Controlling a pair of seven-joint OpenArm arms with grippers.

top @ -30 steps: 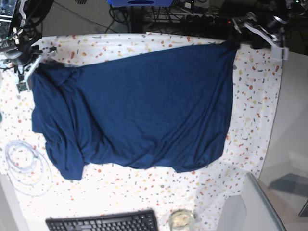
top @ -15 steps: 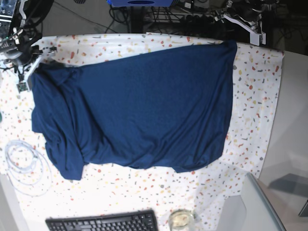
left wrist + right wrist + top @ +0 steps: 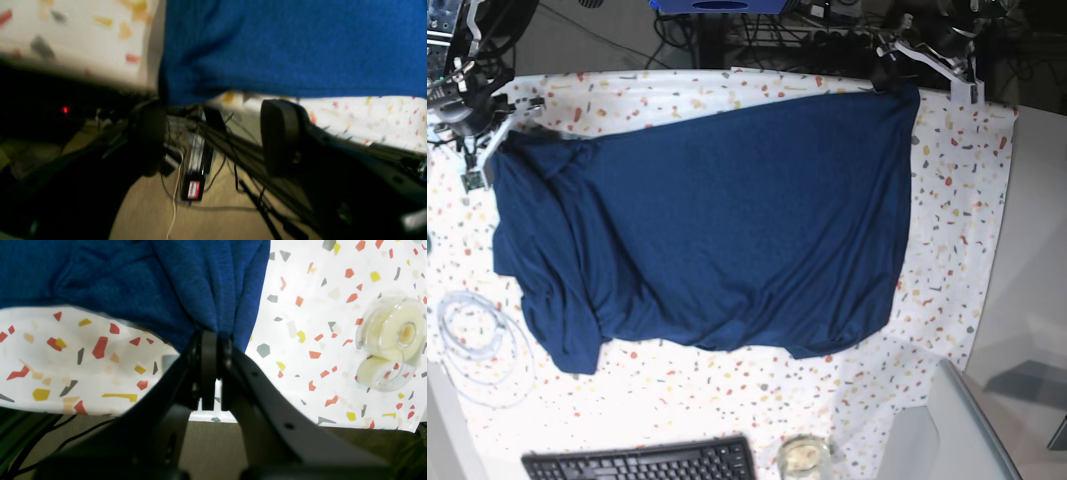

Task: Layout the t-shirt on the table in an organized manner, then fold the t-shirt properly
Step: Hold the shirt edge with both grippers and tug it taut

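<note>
Base view: t-shirt (image 3: 717,225) lies spread over most of the table (image 3: 957,200), body fairly flat, reaching from the table's left edge area to near its right edge. Left side of the fabric is bunched and wrinkled, with a flap hanging down toward the bottom-left. Bottom hem runs uneven, slight folds near the lower middle.

Right gripper (image 3: 489,125) sits at the table's top-left corner, on the shirt's upper-left corner. Right wrist view: jaws pressed together with a gathered pinch of t-shirt (image 3: 150,280) fabric between the fingertips (image 3: 209,350); cloth fans out from the pinch point. A clear tape dispenser (image 3: 390,340) lies on the table (image 3: 317,323) near the table edge, apart from the shirt.

Left gripper (image 3: 889,62) is at the table's top-right corner, just off the shirt's upper-right corner. Left wrist view: left gripper (image 3: 213,133) jaws stand apart, nothing between them. Pads (image 3: 278,133) hang just past the table edge; the t-shirt (image 3: 293,46) corner is right above the gap, not clamped. Image is blurred, so contact with the hem can't be confirmed. Floor cabling visible below.

Also on the table: coiled white cable (image 3: 482,345) at the left edge, black keyboard (image 3: 642,462) at the bottom edge, small glass jar (image 3: 804,456) beside the keyboard.
</note>
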